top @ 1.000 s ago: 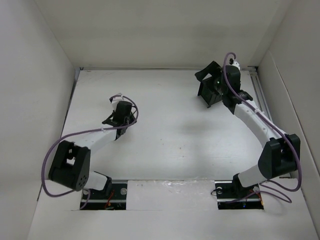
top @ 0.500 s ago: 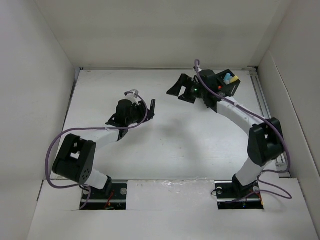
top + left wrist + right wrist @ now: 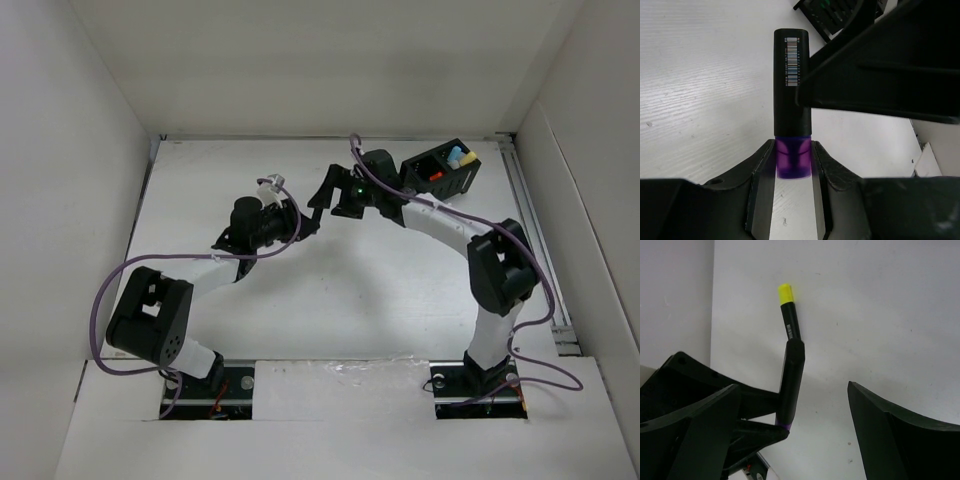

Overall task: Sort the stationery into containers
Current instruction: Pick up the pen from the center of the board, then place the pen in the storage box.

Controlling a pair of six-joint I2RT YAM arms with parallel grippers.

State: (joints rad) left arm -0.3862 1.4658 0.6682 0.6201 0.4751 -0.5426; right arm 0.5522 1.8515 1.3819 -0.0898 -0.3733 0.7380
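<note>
White worktop [image 3: 350,290] walled by white panels, its near half open; left gripper [image 3: 792,155] clamps a black-barrelled, purple-ended highlighter marker [image 3: 791,85] over mid-worktop; right gripper [image 3: 322,198] gapes wide just beside it, empty; black slatted organiser [image 3: 455,182] sits at the far-right corner.

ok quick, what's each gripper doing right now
left gripper: shut on the black highlighter, gripped at its purple end.
right gripper: open, holding nothing.
</note>
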